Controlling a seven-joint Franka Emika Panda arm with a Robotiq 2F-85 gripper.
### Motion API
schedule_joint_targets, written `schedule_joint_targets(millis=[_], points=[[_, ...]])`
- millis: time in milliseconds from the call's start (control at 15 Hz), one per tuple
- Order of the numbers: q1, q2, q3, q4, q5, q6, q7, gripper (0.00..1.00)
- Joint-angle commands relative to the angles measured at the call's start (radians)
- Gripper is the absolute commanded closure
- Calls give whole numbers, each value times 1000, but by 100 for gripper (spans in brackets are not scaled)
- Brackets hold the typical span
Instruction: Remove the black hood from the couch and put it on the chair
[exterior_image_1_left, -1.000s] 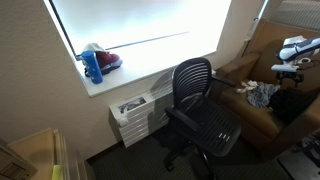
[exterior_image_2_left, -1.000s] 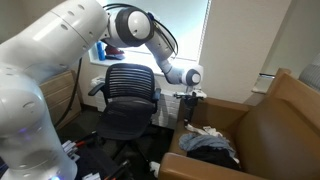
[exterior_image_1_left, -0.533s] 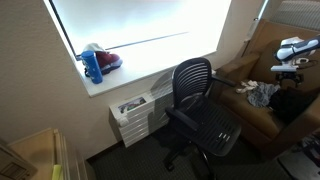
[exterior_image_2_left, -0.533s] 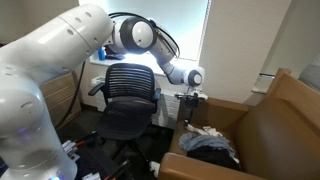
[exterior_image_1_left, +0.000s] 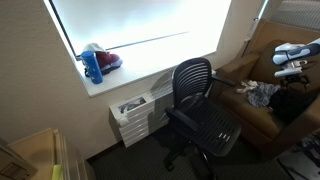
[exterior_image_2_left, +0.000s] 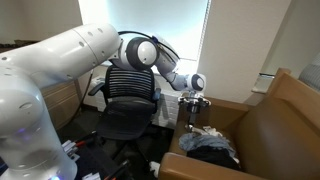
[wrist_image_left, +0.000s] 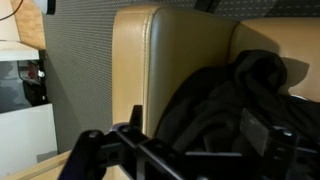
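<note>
The black hood (wrist_image_left: 225, 95) lies crumpled on the seat of the tan leather couch (wrist_image_left: 140, 60), filling the right of the wrist view. In both exterior views it is a dark heap (exterior_image_2_left: 213, 150) (exterior_image_1_left: 291, 103) on the brown couch (exterior_image_2_left: 270, 120). My gripper (wrist_image_left: 200, 128) is open and empty, its two fingers on either side of the hood's near edge, a little above it. It hangs over the heap in both exterior views (exterior_image_2_left: 195, 115) (exterior_image_1_left: 291, 70). The black mesh office chair (exterior_image_1_left: 200, 105) (exterior_image_2_left: 127, 100) stands beside the couch, its seat bare.
A grey-white cloth (exterior_image_1_left: 262, 94) lies on the couch next to the hood. A white radiator unit (exterior_image_1_left: 135, 112) stands under the window sill, which holds a blue bottle (exterior_image_1_left: 93, 66) and a red object. My arm reaches over the couch.
The arm has shifted a little toward the couch, bringing the gripper closer over the heap. The hood and the chair have not moved.
</note>
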Motion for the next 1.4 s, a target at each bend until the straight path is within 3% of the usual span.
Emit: schedule_joint_targets(millis=[0, 200, 333, 400, 467, 800, 867, 1267, 1333], points=[[-6, 22, 1, 40, 12, -34, 0, 0], [-15, 48, 2, 94, 20, -65, 0, 0], [2, 72, -13, 93, -62, -5, -84, 0], [-17, 150, -10, 207, -32, -75, -12, 0], [-35, 180, -4, 241, 15, -16, 99, 0], [-100, 371, 41, 474, 146, 103, 256, 0], [-97, 283, 70, 328, 141, 187, 291, 0], [-126, 286, 98, 414, 189, 376, 428, 0], [-111, 283, 88, 396, 161, 318, 398, 0]])
